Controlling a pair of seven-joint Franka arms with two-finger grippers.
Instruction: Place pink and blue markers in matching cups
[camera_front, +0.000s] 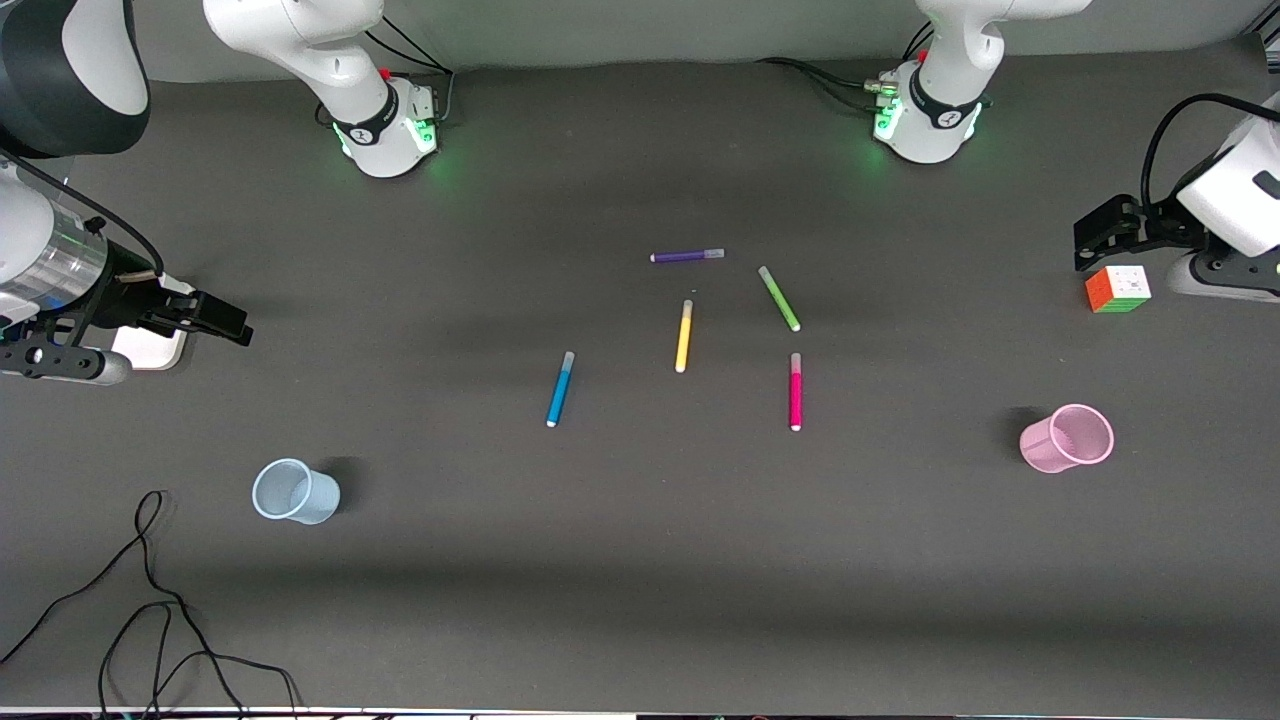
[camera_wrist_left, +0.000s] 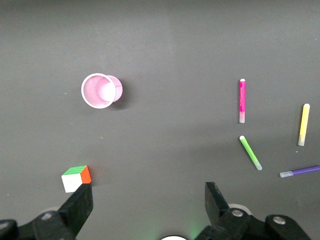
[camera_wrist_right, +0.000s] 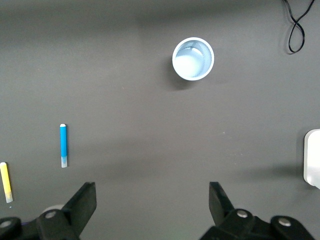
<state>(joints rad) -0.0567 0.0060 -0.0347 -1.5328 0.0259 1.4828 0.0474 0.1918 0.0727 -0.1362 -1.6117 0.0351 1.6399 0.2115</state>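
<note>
A dark grey desk (camera_front: 640, 600) fills the view, with both arm bases standing along its top edge and a loose black cable (camera_front: 150, 600) at the near corner on the right arm's end. Near the middle lie five pens: the blue marker (camera_front: 560, 389) and pink marker (camera_front: 796, 391) nearest the front camera, a yellow pen (camera_front: 684, 336), a green pen (camera_front: 779, 298) and a purple pen (camera_front: 687, 256) closer to the bases. The blue cup (camera_front: 295, 491) stands upright toward the right arm's end, the pink cup (camera_front: 1068, 438) toward the left arm's end. A colour cube (camera_front: 1118, 288) sits at the left arm's edge.

The left claw (camera_wrist_left: 147, 205) hangs over that edge beside the cube, spread wide and empty. The right claw (camera_wrist_right: 152, 202) hangs over the other edge, beside a white object (camera_front: 150, 345), also wide and empty.
</note>
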